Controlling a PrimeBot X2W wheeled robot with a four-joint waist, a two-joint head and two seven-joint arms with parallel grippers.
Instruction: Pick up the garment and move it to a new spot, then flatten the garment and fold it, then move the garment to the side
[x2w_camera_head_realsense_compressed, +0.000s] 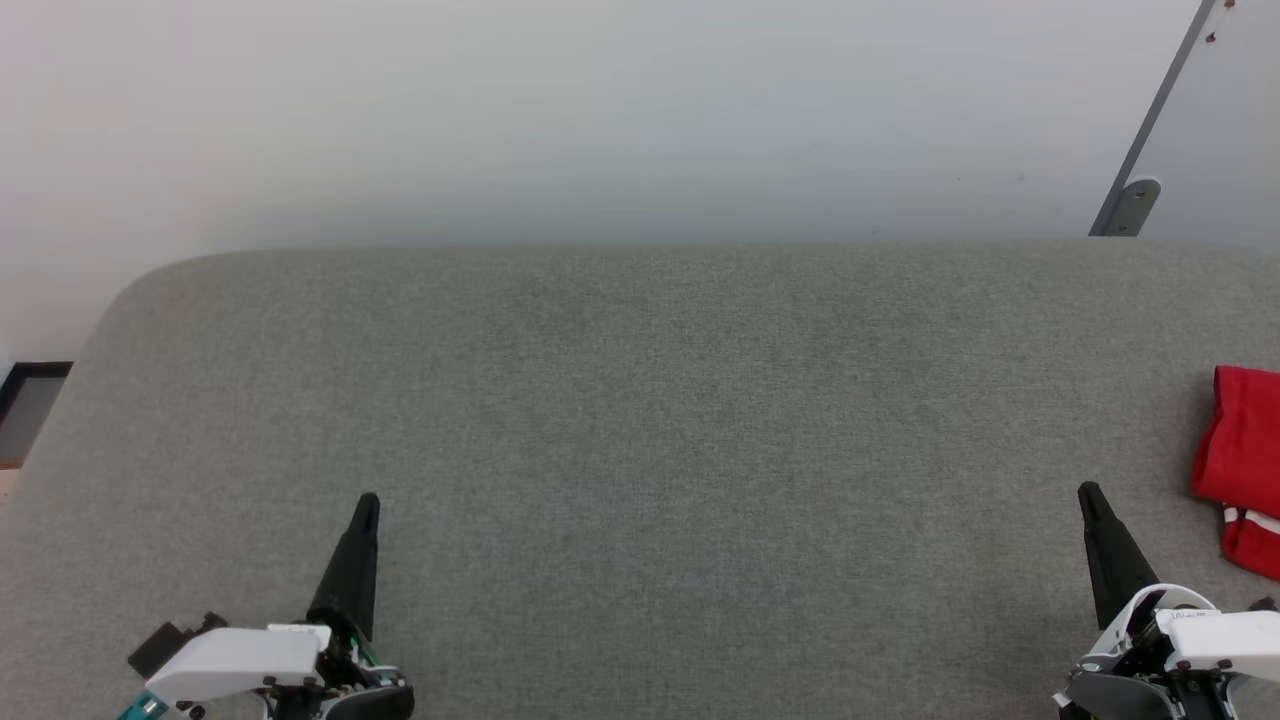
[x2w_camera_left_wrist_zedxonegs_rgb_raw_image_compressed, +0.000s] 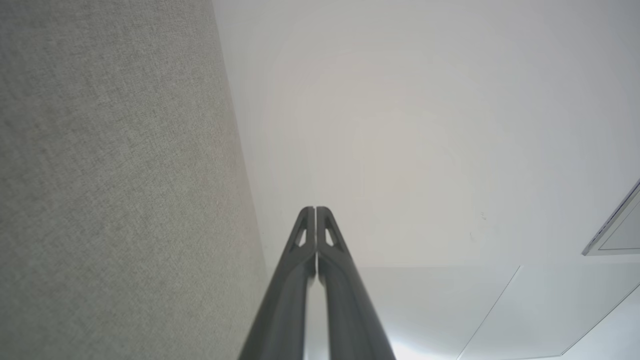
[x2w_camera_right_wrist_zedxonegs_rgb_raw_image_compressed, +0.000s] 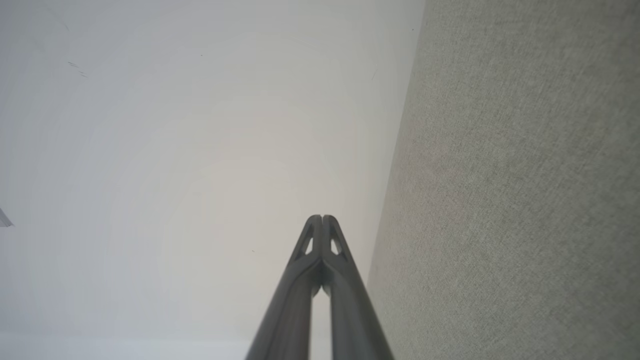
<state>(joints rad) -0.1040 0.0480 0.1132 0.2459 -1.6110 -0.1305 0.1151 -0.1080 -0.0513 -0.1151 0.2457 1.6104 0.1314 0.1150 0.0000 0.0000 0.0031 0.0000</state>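
The red garment (x2w_camera_head_realsense_compressed: 1243, 462) lies folded at the right edge of the grey fabric-covered table (x2w_camera_head_realsense_compressed: 640, 420), with a bit of white-and-red striped trim showing at its lower part; much of it runs out of the head view. My right gripper (x2w_camera_head_realsense_compressed: 1088, 492) rests shut at the lower right, a short way left of the garment and apart from it. At the lower left my left gripper (x2w_camera_head_realsense_compressed: 368, 502) is shut too, far from the garment. In the wrist views the left gripper (x2w_camera_left_wrist_zedxonegs_rgb_raw_image_compressed: 315, 210) and the right gripper (x2w_camera_right_wrist_zedxonegs_rgb_raw_image_compressed: 322, 218) hold nothing, tips pressed together.
A pale wall (x2w_camera_head_realsense_compressed: 600, 110) rises behind the table's far edge. A grey metal bracket (x2w_camera_head_realsense_compressed: 1130, 205) leans at the upper right. The table's rounded far-left corner (x2w_camera_head_realsense_compressed: 140, 285) drops off toward a dark floor patch (x2w_camera_head_realsense_compressed: 30, 400).
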